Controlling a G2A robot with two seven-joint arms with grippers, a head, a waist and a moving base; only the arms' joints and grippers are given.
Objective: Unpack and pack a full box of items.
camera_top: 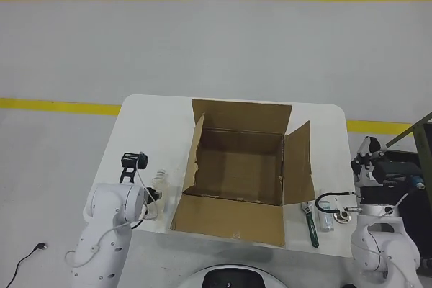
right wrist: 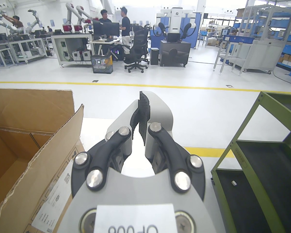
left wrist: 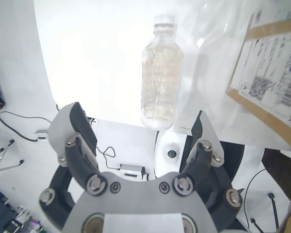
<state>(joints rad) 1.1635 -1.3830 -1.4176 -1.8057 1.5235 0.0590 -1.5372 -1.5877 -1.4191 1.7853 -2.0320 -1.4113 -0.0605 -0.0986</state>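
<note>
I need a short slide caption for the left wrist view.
Open left gripper facing a clear bottle on the white table beside the cardboard box.

The box (camera_top: 237, 169) is sitting in the middle of the tabletop (camera_top: 144, 122), its flaps spread outward. A bottle (camera_top: 160, 183) is resting just left of the box, near the tabletop's front edge, though whether it is lying or standing is hard to tell. The left claw (left wrist: 138, 112) is hanging just left of the bottle, apart from it. Right of the box, a wrench (camera_top: 310, 223) is lying near the front edge. The right claw (right wrist: 141, 103) is hovering by the tabletop's right edge, with a cart (right wrist: 257, 161) standing beyond it.
</note>
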